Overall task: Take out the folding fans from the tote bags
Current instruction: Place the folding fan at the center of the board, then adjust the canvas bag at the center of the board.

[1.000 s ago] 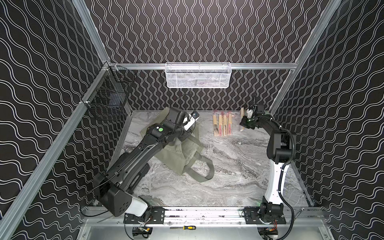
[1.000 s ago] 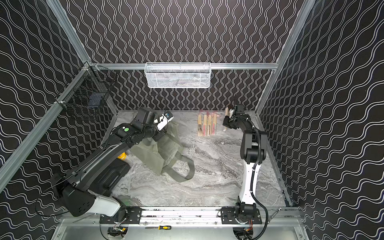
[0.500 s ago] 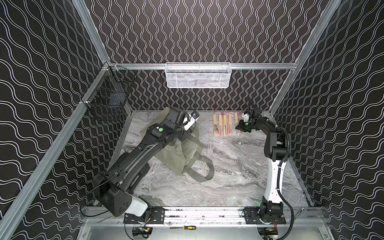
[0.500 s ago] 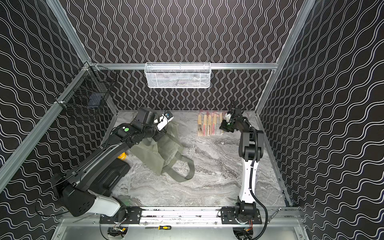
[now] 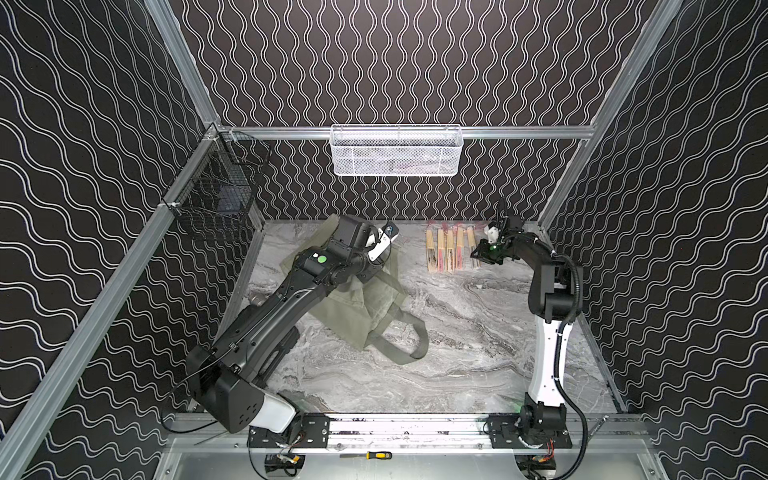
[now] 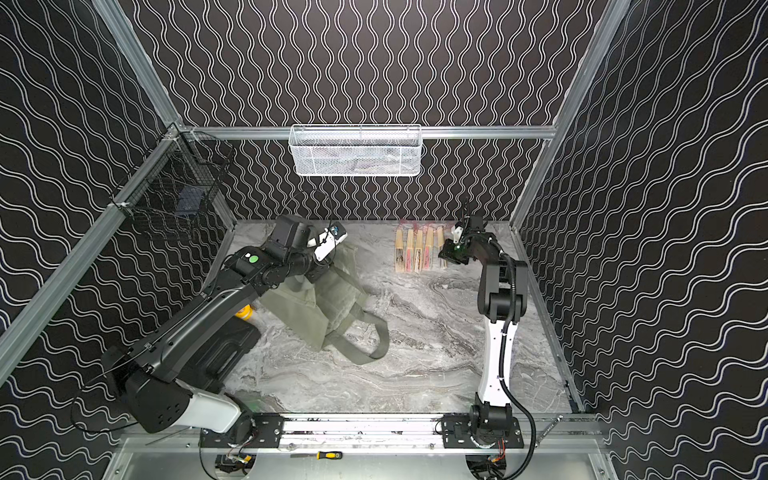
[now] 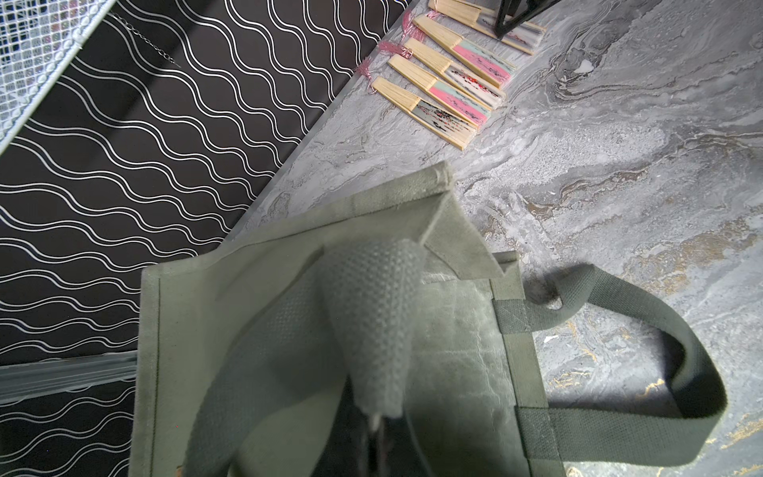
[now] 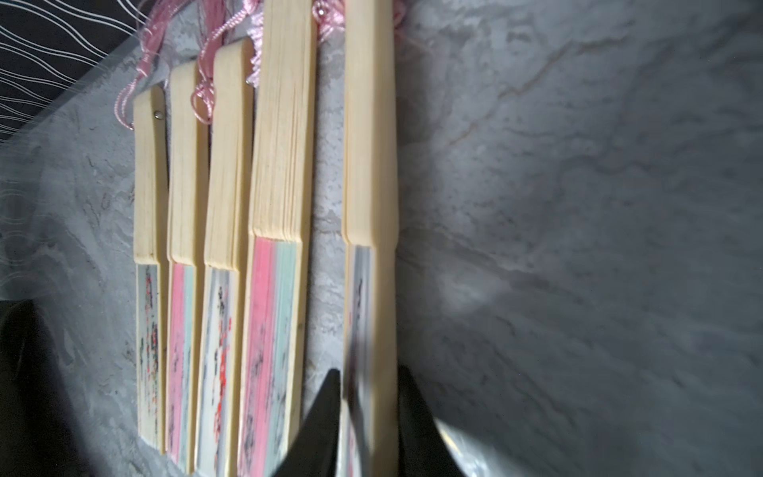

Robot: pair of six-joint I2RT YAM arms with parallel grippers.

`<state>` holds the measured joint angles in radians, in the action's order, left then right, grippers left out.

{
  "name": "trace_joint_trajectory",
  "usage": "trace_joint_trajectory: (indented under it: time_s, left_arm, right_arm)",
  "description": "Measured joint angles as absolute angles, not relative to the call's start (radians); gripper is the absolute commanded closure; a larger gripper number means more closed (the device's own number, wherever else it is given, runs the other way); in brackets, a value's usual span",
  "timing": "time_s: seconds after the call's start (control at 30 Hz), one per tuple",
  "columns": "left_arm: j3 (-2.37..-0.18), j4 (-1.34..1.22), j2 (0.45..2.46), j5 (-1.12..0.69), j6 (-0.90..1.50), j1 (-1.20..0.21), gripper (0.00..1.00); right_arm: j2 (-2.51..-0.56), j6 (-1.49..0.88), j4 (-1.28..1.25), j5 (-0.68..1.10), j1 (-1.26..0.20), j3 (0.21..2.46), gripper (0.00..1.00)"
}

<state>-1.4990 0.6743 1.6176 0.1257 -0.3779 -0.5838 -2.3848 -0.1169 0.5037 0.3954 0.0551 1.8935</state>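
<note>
The grey-green tote bag [image 5: 374,307] lies on the marble table left of centre, and both top views show it, with a strap loop toward the front [image 6: 365,345]. My left gripper [image 7: 377,425] is shut on one of the bag's strap handles and lifts it. Four folding fans [image 8: 231,247] lie side by side at the back right. A fifth fan [image 8: 371,165] lies just beside them. My right gripper [image 8: 369,384] is low over that fan's patterned end. Its fingers straddle the fan, slightly parted. The bag's inside is partly visible.
A white mesh basket [image 5: 395,151] hangs on the back rail. A black wire basket [image 5: 216,199] hangs on the left rail. A black case [image 6: 224,353] and a yellow roll [image 6: 244,311] lie under the left arm. A screwdriver [image 5: 370,455] lies on the front frame.
The right gripper swung down and left, laying its fan flat beside the row, and its jaws have parted. The left arm has not moved.
</note>
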Motion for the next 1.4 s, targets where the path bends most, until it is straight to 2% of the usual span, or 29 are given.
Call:
trace_joint_trajectory:
  time_s: [0.27,0.5,0.7,0.83,0.93,1.1,1.4]
  left_arm:
    - [-1.499,0.674,1.618,0.126,-0.378,-0.584,1.00]
    - [-1.499,0.674,1.617,0.126,-0.378,-0.583,1.00]
    - [-1.499,0.674,1.617,0.126,-0.378,-0.584,1.00]
    - [-1.499,0.675,1.617,0.126,-0.378,-0.586,1.00]
    - [-1.499,0.675,1.617,0.131,-0.378,-0.591,1.00]
    - [-1.499,0.676,1.617,0.138,-0.378,-0.595,1.00]
    - [-1.499,0.676,1.617,0.149,-0.395,-0.598,1.00]
  right_arm:
    - [-2.320,-0.150,0.526,0.312,0.055,1.848,0.54]
    - [-2.124,-0.230,0.481,0.216,0.021,1.727,0.52]
    - [-1.791,-0.341,0.285,0.266,-0.058,1.374,0.49]
    - [-1.562,-0.341,0.042,0.362,-0.195,1.053,0.44]
    - [-1.468,-0.271,-0.092,0.382,-0.311,0.870,0.41]
    - [-1.432,-0.090,-0.284,0.407,-0.496,0.706,0.38]
    - [-1.560,0.083,-0.661,0.384,-0.609,0.652,0.39]
